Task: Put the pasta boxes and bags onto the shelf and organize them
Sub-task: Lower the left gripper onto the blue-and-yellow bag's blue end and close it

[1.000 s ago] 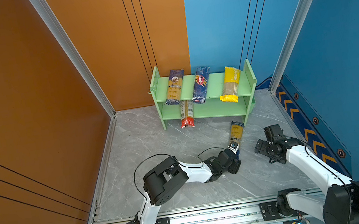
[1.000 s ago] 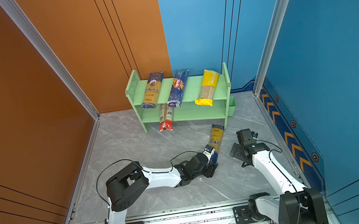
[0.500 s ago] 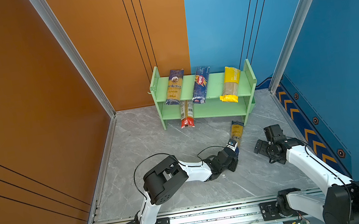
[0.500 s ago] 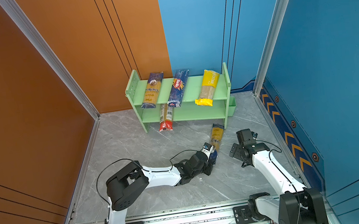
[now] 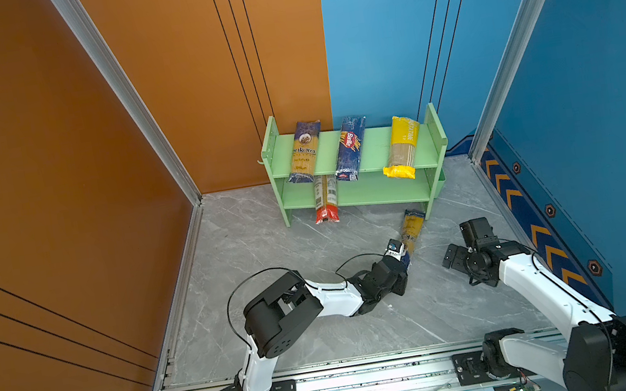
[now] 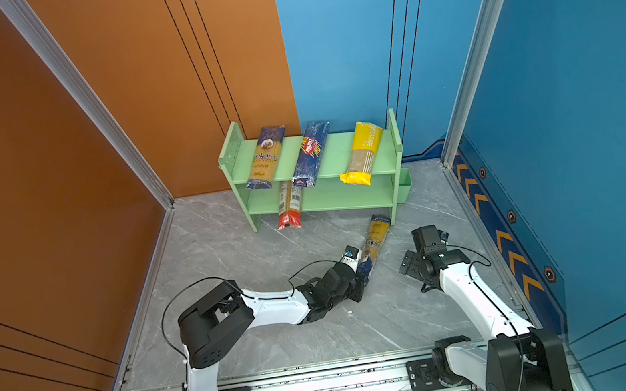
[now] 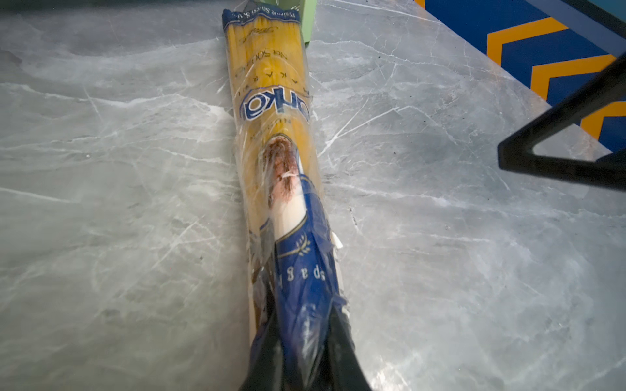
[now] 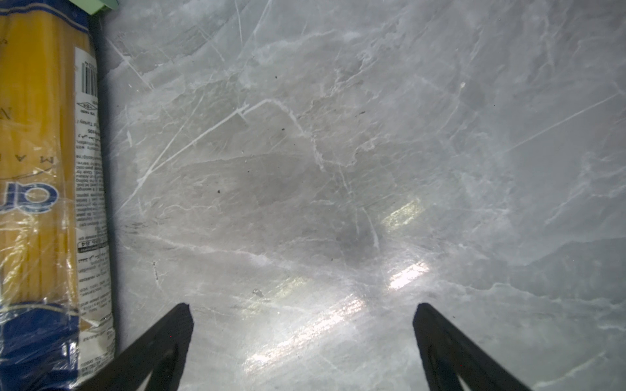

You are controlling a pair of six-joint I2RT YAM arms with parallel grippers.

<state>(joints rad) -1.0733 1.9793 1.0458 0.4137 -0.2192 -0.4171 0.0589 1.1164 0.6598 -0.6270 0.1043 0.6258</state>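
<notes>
Left claw (image 5: 403, 261): clamped shut on the dark-blue end of a blue-and-yellow spaghetti pack (image 5: 413, 228), low over the table (image 5: 269, 253).
Held pack: pointed toward the shelf (image 5: 375, 145), its far end just beside the right front leg.
Right claw (image 8: 301, 315): jaws stood wide apart, empty, over bare table just beside the held pack.
Upper tier: a second blue-and-yellow pack (image 5: 304, 151), a Barilla pack (image 5: 350, 149) and a yellow Pastatime pack (image 5: 400, 145), all overhanging the front edge.
Lower tier: a red-ended clear pack (image 5: 325, 203) jutted past the front edge.
Open room: lower tier bare to the right of the red-ended pack; table bare left of the held pack.
</notes>
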